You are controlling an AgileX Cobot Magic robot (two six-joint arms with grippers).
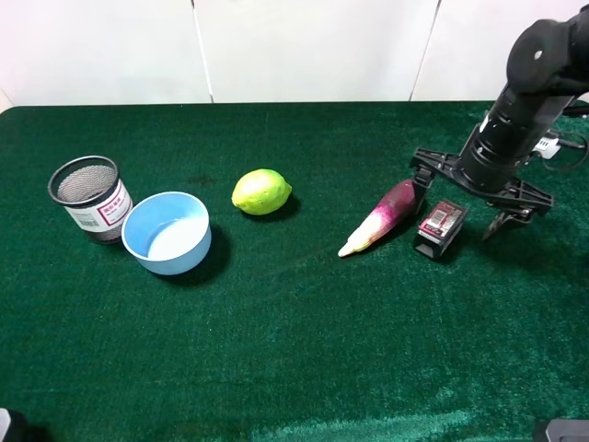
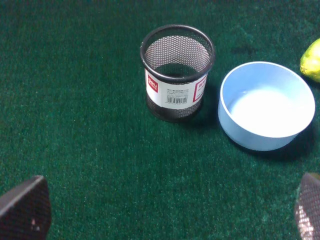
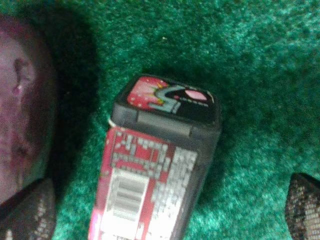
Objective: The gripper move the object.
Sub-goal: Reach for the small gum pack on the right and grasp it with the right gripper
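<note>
The object, a small black box with a red-and-white label (image 1: 440, 226), lies on the green cloth at the right, just right of the purple-and-white eggplant-like vegetable (image 1: 382, 216). My right gripper (image 1: 460, 204) is open and hangs just above the box, one finger on each side. In the right wrist view the box (image 3: 160, 165) lies between the open fingertips (image 3: 25, 210), untouched, with the vegetable (image 3: 20, 115) beside it. My left gripper (image 2: 167, 210) is open and empty above bare cloth; it does not show in the high view.
A lime (image 1: 261, 191) lies mid-table. A light blue bowl (image 1: 167, 232) and a black mesh cup (image 1: 90, 198) stand at the left; both show in the left wrist view, the bowl (image 2: 266, 105) beside the cup (image 2: 177, 72).
</note>
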